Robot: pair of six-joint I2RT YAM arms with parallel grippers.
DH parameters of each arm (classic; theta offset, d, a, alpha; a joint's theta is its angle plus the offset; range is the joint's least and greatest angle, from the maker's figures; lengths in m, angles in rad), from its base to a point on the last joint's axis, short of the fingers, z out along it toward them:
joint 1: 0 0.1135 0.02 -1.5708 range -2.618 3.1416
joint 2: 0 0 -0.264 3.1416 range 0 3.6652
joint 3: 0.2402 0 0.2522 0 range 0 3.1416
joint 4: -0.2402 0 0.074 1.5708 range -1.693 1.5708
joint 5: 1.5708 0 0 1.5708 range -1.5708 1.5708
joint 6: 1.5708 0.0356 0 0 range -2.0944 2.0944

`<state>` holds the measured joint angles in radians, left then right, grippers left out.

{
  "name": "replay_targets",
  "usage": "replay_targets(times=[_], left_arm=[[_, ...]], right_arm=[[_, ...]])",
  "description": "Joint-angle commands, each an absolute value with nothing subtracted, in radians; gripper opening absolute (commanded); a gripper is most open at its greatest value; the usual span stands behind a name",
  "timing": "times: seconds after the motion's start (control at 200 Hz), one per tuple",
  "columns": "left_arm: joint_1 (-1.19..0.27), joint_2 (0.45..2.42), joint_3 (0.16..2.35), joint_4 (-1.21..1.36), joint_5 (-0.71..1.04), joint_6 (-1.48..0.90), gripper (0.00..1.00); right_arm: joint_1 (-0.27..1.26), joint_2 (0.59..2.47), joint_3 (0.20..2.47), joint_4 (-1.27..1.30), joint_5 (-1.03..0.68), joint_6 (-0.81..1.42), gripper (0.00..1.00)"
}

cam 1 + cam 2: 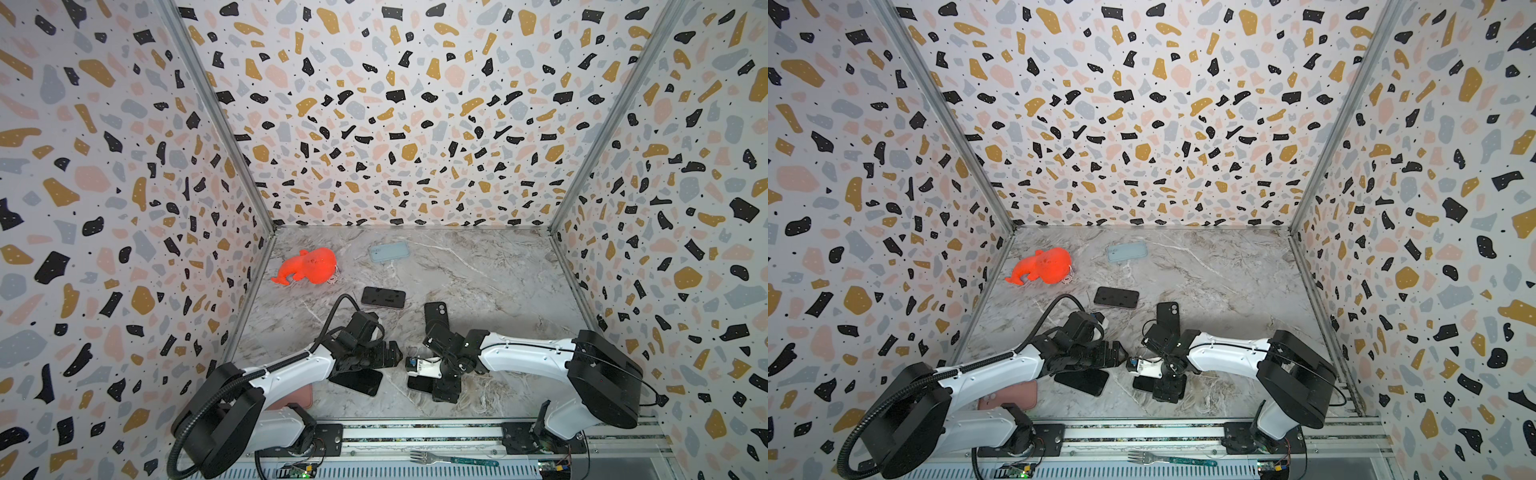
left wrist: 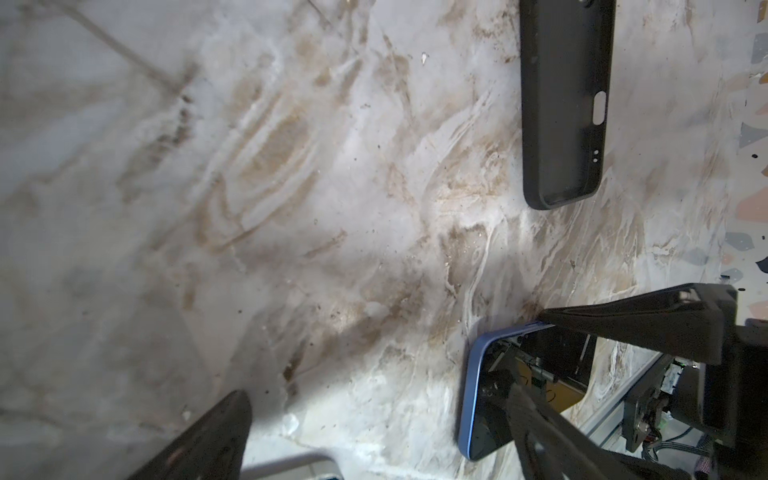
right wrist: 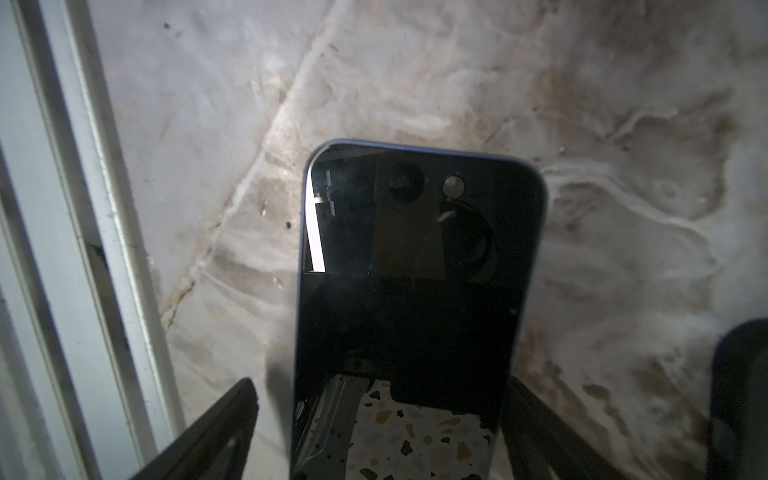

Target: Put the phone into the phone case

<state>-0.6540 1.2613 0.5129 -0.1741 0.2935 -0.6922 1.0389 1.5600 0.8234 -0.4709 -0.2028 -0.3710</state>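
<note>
1. The phone (image 3: 415,270) lies flat, screen up, on the surface (image 3: 602,124), between the fingers of the right gripper (image 3: 382,384). These stand wide open astride it and pinch nothing.
2. The left gripper (image 1: 387,354) hangs nearby, its fingers spread wide and empty.
3. The phone is probably stiff and fairly heavy, with slick, breakable glass, so take it by the long edges. The black case (image 2: 565,104), lying open side up and apart, looks bendable.
4. In both top views the right gripper hides most of the phone. The case's far end is cut off.
</note>
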Motion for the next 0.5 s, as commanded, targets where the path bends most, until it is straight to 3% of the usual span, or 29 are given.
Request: replay_targets(times=[0.0, 0.205, 0.496], left_arm=[[-0.646, 1.25, 0.499, -0.15, 0.324, -0.691, 0.99], [-0.644, 1.256, 0.483, -0.115, 0.348, -0.705, 0.99], [-0.644, 1.292, 0.472, -0.044, 0.423, -0.729, 0.97]], right_arm=[[1.061, 1.617, 0.819, -0.495, -0.165, -0.342, 0.89], [1.054, 1.618, 0.829, -0.482, -0.153, -0.322, 0.74], [1.022, 1.589, 0.824, -0.423, -0.182, -0.31, 0.67]])
